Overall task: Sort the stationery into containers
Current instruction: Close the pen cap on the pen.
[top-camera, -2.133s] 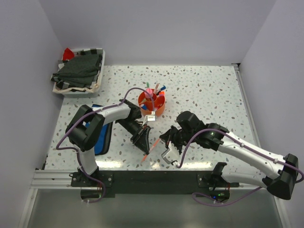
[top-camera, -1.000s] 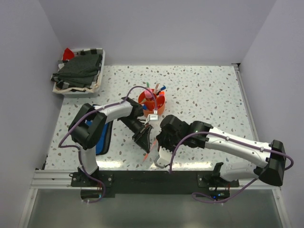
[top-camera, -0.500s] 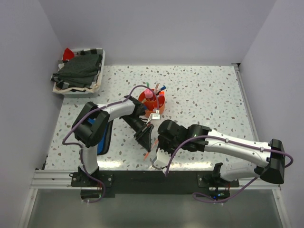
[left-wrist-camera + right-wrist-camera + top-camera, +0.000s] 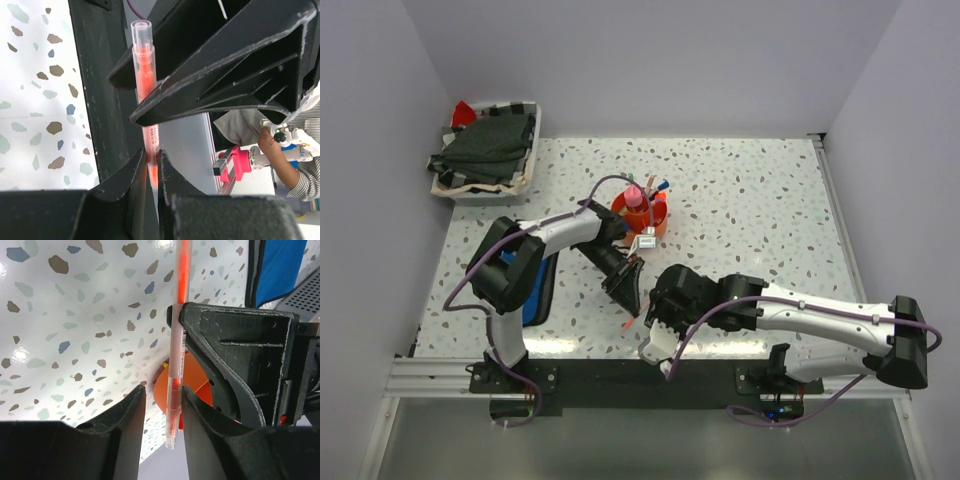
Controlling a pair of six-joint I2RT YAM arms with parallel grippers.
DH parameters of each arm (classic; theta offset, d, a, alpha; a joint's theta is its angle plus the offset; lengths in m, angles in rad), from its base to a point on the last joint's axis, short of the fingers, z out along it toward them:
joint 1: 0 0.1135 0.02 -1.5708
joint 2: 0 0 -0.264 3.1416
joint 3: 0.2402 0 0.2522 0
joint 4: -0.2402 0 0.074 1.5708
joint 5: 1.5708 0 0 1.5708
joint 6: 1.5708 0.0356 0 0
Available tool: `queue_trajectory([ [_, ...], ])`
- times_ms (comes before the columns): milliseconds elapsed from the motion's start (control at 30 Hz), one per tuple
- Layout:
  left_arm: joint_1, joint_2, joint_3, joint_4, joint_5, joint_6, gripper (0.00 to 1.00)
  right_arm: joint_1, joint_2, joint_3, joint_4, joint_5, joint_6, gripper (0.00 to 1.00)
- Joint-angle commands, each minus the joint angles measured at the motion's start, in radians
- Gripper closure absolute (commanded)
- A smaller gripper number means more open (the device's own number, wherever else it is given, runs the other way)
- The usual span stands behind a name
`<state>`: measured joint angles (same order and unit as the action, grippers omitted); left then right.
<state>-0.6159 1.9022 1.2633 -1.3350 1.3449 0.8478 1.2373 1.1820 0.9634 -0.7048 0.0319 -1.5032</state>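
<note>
Left end effector and right end effector meet just below the middle of the overhead view, well above the speckled white surface. The left one is clamped on an orange pen: the left wrist view shows its two fingers pressed against the clear barrel near the bottom of the frame. The right one stands apart around that same pen; in the right wrist view the barrel runs through the gap between its fingers, lying close to the right-hand finger, and I cannot tell whether it touches. A white tray of dark cloth sits in the upper left corner of the surface. The blue pouch with a black edge lies flat at the left, partly hidden under the left arm. The round orange organiser stands just above and to the right of the left end effector, holding several upright pens and a pink tube. Below the joined end effectors, a short orange length of the pen pokes out toward the near edge.
</note>
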Motion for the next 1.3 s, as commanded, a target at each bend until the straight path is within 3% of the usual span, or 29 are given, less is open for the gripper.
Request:
queue_trajectory([
  [0,0.007,-0.045,0.015,0.017,0.103,0.01,1.0,0.01,-0.007,-0.011,0.041,-0.016,0.058,0.62],
  [133,0.008,-0.038,0.025,0.017,0.108,0.008,1.0,0.008,0.027,0.014,0.045,-0.012,0.078,0.63],
  [233,0.007,-0.042,0.024,0.019,0.108,0.007,1.0,0.007,0.045,0.021,0.053,-0.009,0.084,0.76],
  [267,0.005,-0.043,0.022,0.017,0.108,0.007,1.0,0.008,0.05,0.023,0.059,-0.01,0.087,0.89],
  [333,0.007,-0.043,0.021,0.019,0.106,0.007,1.0,0.008,0.053,0.029,0.073,-0.006,0.1,0.99],
  [400,0.007,-0.038,0.019,0.02,0.1,0.002,1.0,0.008,0.06,0.034,0.091,0.006,0.107,1.0],
  [533,0.007,-0.043,0.015,0.019,0.091,0.014,0.76,0.007,0.077,0.047,0.107,0.048,0.133,1.0],
  [667,0.008,-0.022,0.027,0.019,0.096,0.008,0.71,0.008,0.082,0.049,0.142,0.057,0.15,1.0],
  [800,0.007,-0.011,0.027,0.02,0.102,0.007,0.78,0.008,0.091,0.049,0.142,0.066,0.147,1.0],
  [967,0.007,-0.014,0.013,0.019,0.103,0.007,0.78,0.008,0.094,0.052,0.156,0.068,0.152,1.0],
  [1000,0.007,-0.012,0.011,0.019,0.103,0.007,0.9,0.008,0.099,0.052,0.154,0.068,0.152,1.0],
  [1067,0.008,-0.011,0.01,0.017,0.106,0.008,1.0,0.007,0.102,0.052,0.16,0.071,0.153,1.0],
  [1100,0.008,-0.014,0.007,0.017,0.108,0.011,1.0,0.008,0.103,0.051,0.174,0.107,0.173,0.97],
  [1133,0.008,-0.021,0.002,0.017,0.108,0.016,1.0,0.008,0.102,0.052,0.182,0.12,0.185,0.73],
  [1233,0.008,-0.034,-0.004,0.017,0.106,0.019,1.0,0.008,0.082,0.067,0.139,0.167,0.264,0.55],
  [1267,0.008,-0.034,-0.001,0.017,0.105,0.016,1.0,0.007,0.053,0.063,0.122,0.177,0.277,0.54],
])
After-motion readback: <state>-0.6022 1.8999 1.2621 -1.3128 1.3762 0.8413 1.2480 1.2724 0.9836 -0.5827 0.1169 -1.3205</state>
